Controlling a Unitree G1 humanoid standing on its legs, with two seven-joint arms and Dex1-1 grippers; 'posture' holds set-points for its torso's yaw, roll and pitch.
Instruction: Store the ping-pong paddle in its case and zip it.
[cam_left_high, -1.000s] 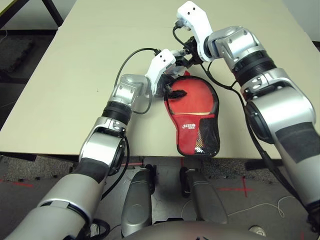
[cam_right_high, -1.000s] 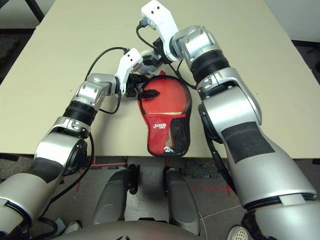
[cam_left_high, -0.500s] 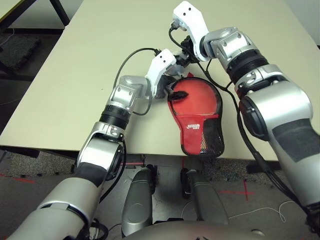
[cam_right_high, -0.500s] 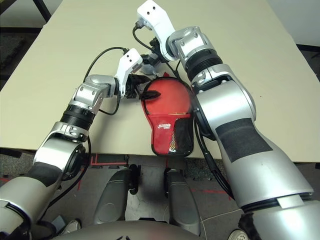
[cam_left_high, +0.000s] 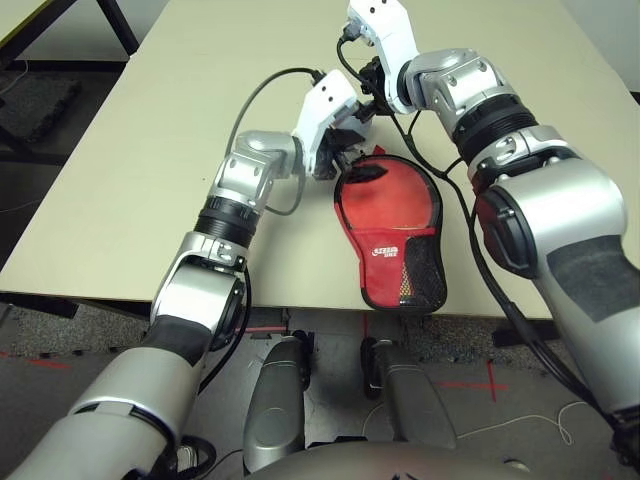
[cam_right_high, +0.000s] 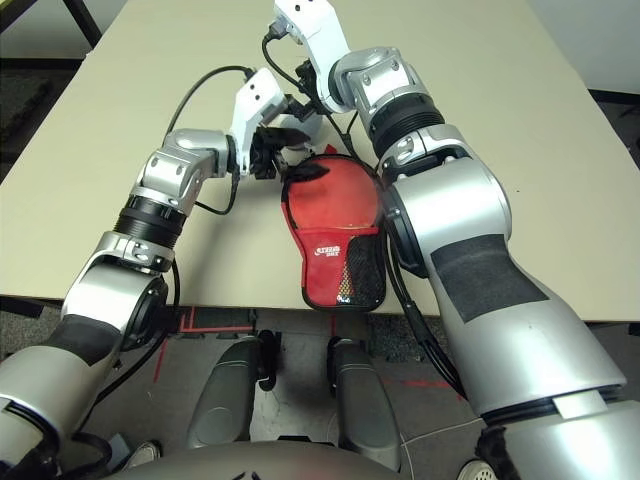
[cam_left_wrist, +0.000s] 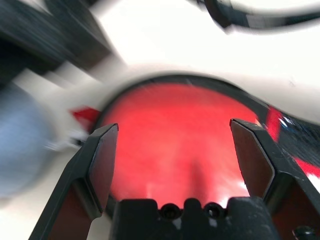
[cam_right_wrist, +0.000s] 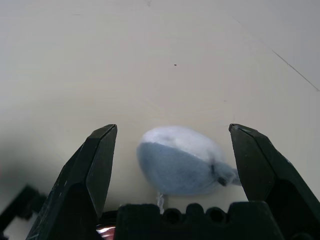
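The red case (cam_left_high: 385, 250) lies flat near the table's front edge, with its white logo and black mesh pocket toward me. In its round far half, a glossy red face that looks like the paddle (cam_left_high: 398, 200) shows through the clear panel. The handle is hidden. A black finger of my left gripper reaches over the round end's left rim. My left gripper (cam_left_wrist: 173, 125) is open just above that round end. My right gripper (cam_right_wrist: 172, 127) is open beyond the case's far end, with the fluffy grey-white pompom (cam_right_wrist: 180, 160) on the table between its fingers.
The beige table (cam_left_high: 150, 150) stretches wide to the left and beyond the case. A black cable (cam_left_high: 262, 105) loops over my left forearm. The case's narrow end reaches the table's front edge. Floor and a dark table leg lie off to the far left.
My left gripper has risen from the case's left rim toward its far end. The right gripper has moved slightly farther away. The camera has also moved.
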